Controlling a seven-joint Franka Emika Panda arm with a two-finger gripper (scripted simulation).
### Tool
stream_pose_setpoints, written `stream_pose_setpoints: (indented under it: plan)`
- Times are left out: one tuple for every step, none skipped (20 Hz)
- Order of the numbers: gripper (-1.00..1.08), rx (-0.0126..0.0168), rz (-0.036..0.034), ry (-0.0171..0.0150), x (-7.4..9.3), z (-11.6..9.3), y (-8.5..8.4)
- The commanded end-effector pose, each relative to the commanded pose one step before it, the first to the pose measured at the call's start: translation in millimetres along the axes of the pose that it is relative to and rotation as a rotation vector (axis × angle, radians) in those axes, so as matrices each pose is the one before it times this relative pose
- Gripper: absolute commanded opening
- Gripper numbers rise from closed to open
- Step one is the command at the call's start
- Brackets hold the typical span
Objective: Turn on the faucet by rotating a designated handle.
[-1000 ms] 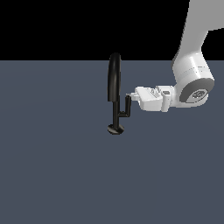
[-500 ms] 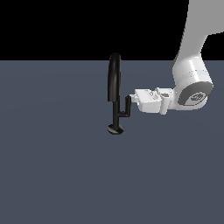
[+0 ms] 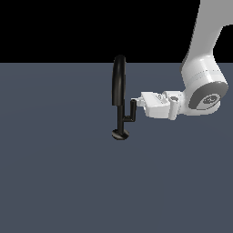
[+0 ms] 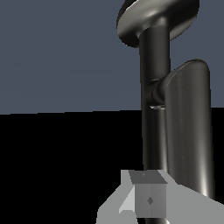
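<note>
Item: faucet point(image 3: 119, 98), glossy black, standing upright on a plain grey tabletop point(image 3: 54, 182) on a small round disc base; thin vertical stem, tall narrow arched spout rising above it. Located near the middle of the exterior view, nothing else beside it. Part of interest: handle point(image 3: 132, 111), a short L-shaped lever branching from the stem on the exterior view's right and pointing up, much lower than the spout. In the wrist view the same lever point(image 4: 188, 131) runs alongside the stem, joined to it by a short side arm. Tool: end effector point(image 3: 136, 101), white, reaching in level from the exterior view's right, its tip at the upper end of the lever and seemingly touching or just beside it. Finger state: cannot be told; the exterior view shows the tip only as a small pale block against the lever, and the wrist view shows one grey fingertip point(image 4: 148, 197) close before the stem with no readable gap. Progress, as judged: approach complete, contact at the lever apparently made or about to be made. Rotation: how far the lever has swung, if at all, cannot be read here. Remaining: push the lever around the stem until the faucet counts as on.
</note>
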State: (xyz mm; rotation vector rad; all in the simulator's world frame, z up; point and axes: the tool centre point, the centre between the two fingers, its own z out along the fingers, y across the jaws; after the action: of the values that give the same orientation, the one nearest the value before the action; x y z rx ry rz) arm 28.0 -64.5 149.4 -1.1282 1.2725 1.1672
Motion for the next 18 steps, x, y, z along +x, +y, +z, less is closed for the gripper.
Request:
stream_pose_setpoints:
  plan:
    - [-1.00,-0.00106,0.00035,-0.00067,-2.56,0.04,7.40]
    - [-1.00,0.00000,0.00000,0.00000,-0.90,0.01,2.74]
    - [-1.00,0.00000,0.00000,0.00000,-0.91,0.01,2.76]
    - [-1.00,0.00000,0.00000,0.00000,-0.92,0.01,2.78]
    - [-1.00,0.00000,0.00000,0.00000,-0.92,0.01,2.80]
    - [-1.00,0.00000,0.00000,0.00000,-0.93,0.00,2.82]
    - [-1.00,0.00000,0.00000,0.00000,-0.94,0.00,2.84]
    - [-1.00,0.00000,0.00000,0.00000,-0.95,0.00,2.86]
    - [-1.00,0.00000,0.00000,0.00000,0.00,0.00,0.00]
    - [-1.00,0.00434,-0.00549,0.00340,0.53,0.05,-5.67]
    - [-1.00,0.00000,0.00000,0.00000,1.21,-0.11,3.61]
    - [-1.00,-0.00066,0.00081,-0.00059,1.68,0.16,3.49]
    - [-1.00,0.00000,0.00000,0.00000,1.23,-0.11,3.67]
    - [-1.00,0.00000,0.00000,0.00000,1.25,-0.11,3.70]
    - [-1.00,-0.00067,0.00081,-0.00058,1.71,0.15,3.59]
    - [-1.00,0.00000,0.00000,0.00000,1.27,-0.12,3.76]
    - [-1.00,-0.00067,0.00081,-0.00057,1.73,0.15,3.65]
    - [-1.00,0.00000,0.00000,0.00000,1.30,-0.12,3.83]
